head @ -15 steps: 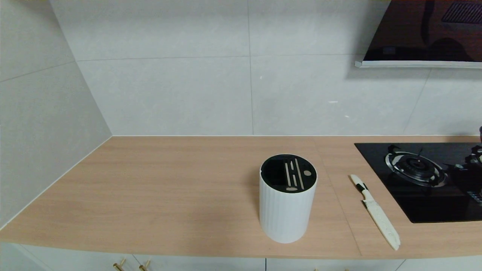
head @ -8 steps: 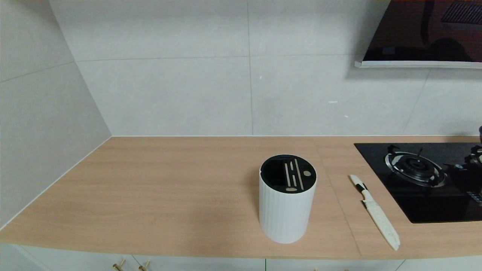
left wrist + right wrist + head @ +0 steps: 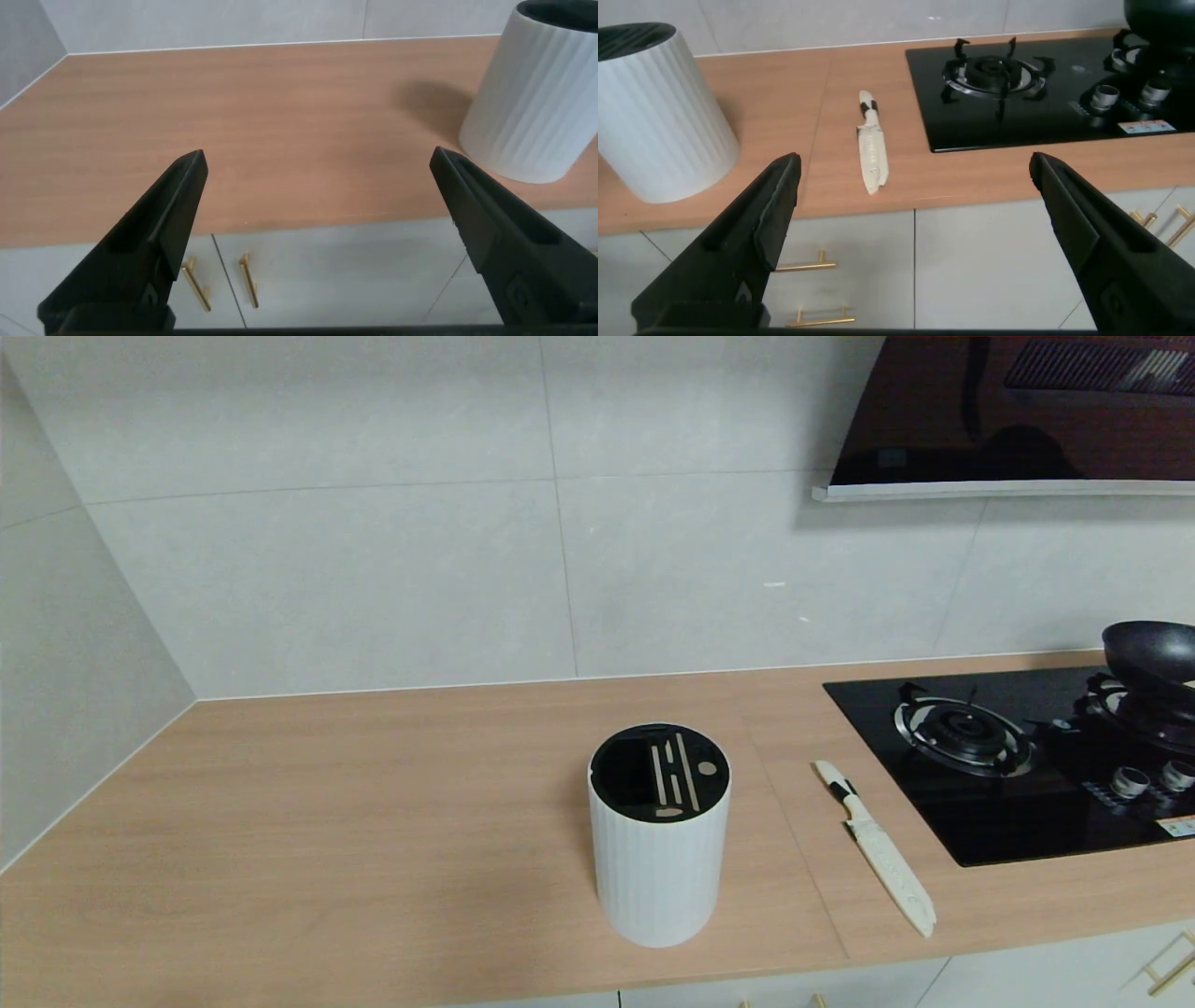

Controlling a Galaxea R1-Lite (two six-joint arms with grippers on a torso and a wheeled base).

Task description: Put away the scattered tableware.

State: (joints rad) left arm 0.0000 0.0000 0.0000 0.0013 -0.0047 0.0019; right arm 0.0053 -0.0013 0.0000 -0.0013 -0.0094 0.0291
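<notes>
A white ribbed knife holder (image 3: 659, 840) with a black slotted top stands on the wooden counter (image 3: 373, 821), near its front edge. A cream knife (image 3: 876, 847) with a black band on the handle lies flat to its right, between the holder and the hob. My left gripper (image 3: 318, 187) is open in front of the counter edge, with the holder (image 3: 533, 93) off to one side. In front of the cabinet fronts my right gripper (image 3: 910, 187) is open too, with the knife (image 3: 871, 155) lying on the counter beyond it and the holder (image 3: 654, 112) at the edge.
A black gas hob (image 3: 1018, 756) is set into the counter at the right, with a dark pan (image 3: 1150, 653) on its far burner. A range hood (image 3: 1008, 420) hangs above. Tiled walls close the back and left. Cabinet fronts with brass handles (image 3: 220, 283) run below the counter.
The head camera has swung to the right, so the whole scene has shifted left and the pan and hob knobs have come into sight. The holder and knife have not moved on the counter.
</notes>
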